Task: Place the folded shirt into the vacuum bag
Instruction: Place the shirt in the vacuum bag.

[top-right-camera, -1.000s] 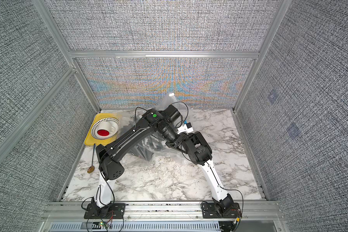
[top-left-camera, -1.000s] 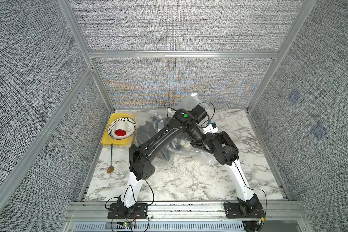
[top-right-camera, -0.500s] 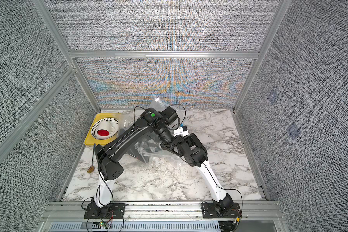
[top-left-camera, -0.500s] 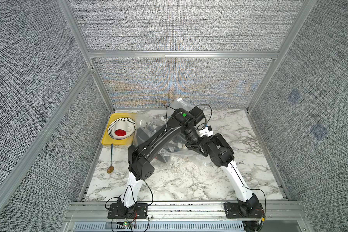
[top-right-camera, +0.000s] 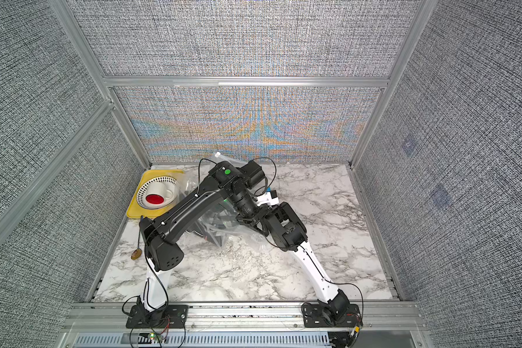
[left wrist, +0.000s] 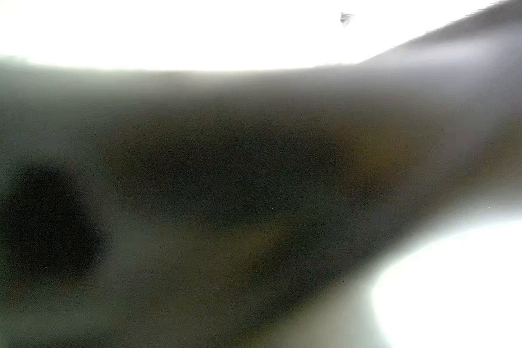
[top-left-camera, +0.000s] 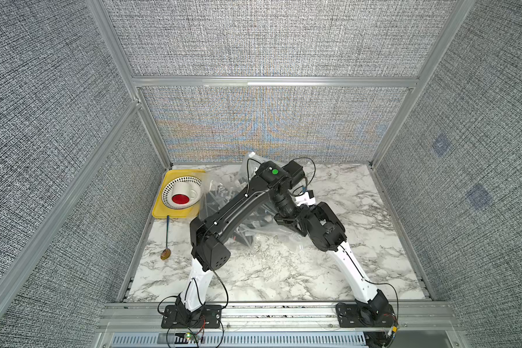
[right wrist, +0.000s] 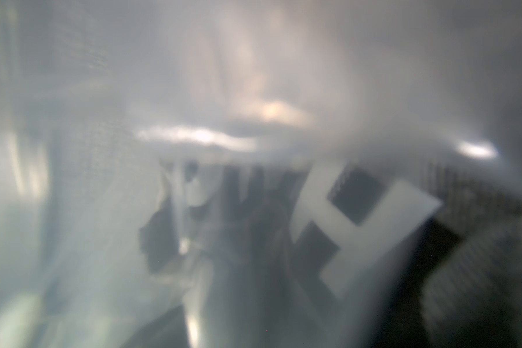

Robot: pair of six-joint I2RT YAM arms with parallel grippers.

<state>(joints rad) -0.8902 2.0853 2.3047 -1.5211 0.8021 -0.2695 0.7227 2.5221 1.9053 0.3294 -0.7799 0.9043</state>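
Pressed together at the left gripper (top-left-camera: 284, 216), though no telling from the smeared, washed-out left wrist view whether pinching plastic or nothing. Cannot tell spread from pressed at the right gripper (top-left-camera: 294, 224): masked by black arm joints in both top views, and out of sight in the hazy right wrist view. Well apart, the pair, over the marble table (top-left-camera: 284, 280), the left held high and the right low among the folds of the vacuum bag (top-left-camera: 279, 241). Lying crumpled there, clear and crinkly, from just beside the yellow tray (top-left-camera: 159, 212) across to beneath both wrists, with one corner (top-left-camera: 250, 155) standing up behind the left arm (top-left-camera: 238, 205) near the back wall (top-left-camera: 268, 126). Showing through the plastic, the dark folded shirt (top-left-camera: 216, 201) (right wrist: 314, 250), mostly on the tray side of the left gripper and under the left arm's long black link; close up through the film in the right wrist view, dark cloth with a blocky white print (right wrist: 341, 229). Impossible to say from these views whether fully inside the bag or only draped by it. On the tray, a white dotted bowl (top-left-camera: 193, 182) holding a white cup (top-left-camera: 184, 189) with a red disc showing. Just off the tray's near edge, a spoon (top-left-camera: 167, 238) flat on the marble, apart from the bag.
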